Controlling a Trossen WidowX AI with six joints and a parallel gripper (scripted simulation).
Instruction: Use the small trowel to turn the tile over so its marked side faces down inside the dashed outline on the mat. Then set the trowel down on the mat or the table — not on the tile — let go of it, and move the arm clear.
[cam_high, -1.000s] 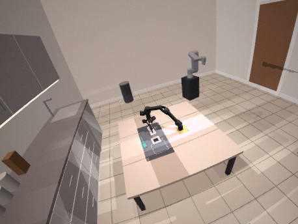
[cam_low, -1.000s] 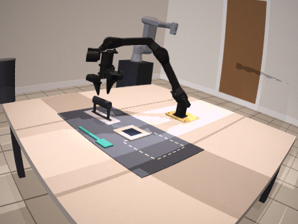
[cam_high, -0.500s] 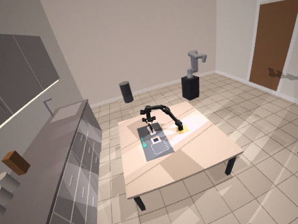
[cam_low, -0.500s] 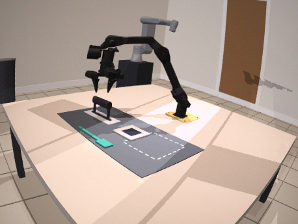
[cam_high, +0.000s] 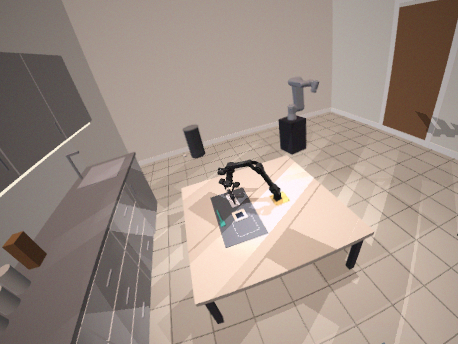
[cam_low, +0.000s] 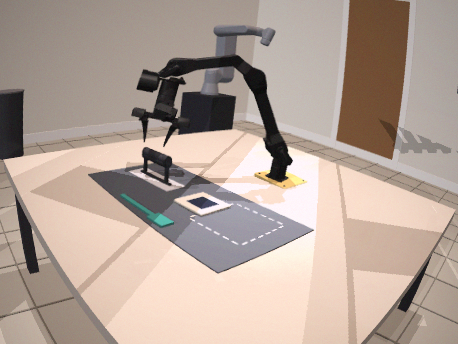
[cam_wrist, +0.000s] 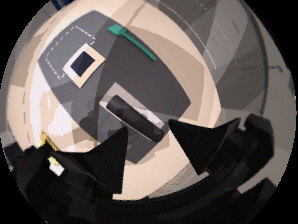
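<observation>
A pale table top (cam_high: 305, 240) (cam_low: 325, 280) (cam_wrist: 137, 185), crossed by bands of light and shadow, stands on a tiled floor (cam_high: 175, 300) (cam_low: 22, 320). Beyond it, a grey robot arm (cam_high: 298, 97) (cam_low: 226, 52) stands on a black pedestal (cam_high: 293, 135) (cam_low: 207, 111), and a dark cylinder (cam_high: 194, 142) (cam_low: 10, 122) stands well apart from that; its inside cannot be seen.

On the table's dark grey mat (cam_high: 231, 239) (cam_low: 215, 255) (cam_wrist: 132, 70), a small trowel with a black bar handle and flat pale plate (cam_high: 233, 201) (cam_low: 157, 156) (cam_wrist: 134, 118) rests plate down. A square cream tile (cam_high: 240, 215) (cam_low: 203, 202) (cam_wrist: 83, 63) lies flat, dark marking up, beside the white dashed outline (cam_high: 240, 237) (cam_low: 240, 244). A flat green tool with a thin handle (cam_high: 221, 219) (cam_low: 145, 211) (cam_wrist: 135, 44) lies near the mat's edge.

The black gripper (cam_high: 232, 191) (cam_low: 155, 143) (cam_wrist: 148, 125) is well open but short of its full spread, holding nothing; its fingertips hang just above the trowel's handle, apart from it.

From its yellow base plate (cam_high: 286, 199) (cam_low: 299, 182), the black arm (cam_high: 265, 175) (cam_low: 265, 107) rises, arches over and drops its wrist, fingers pointing down.
</observation>
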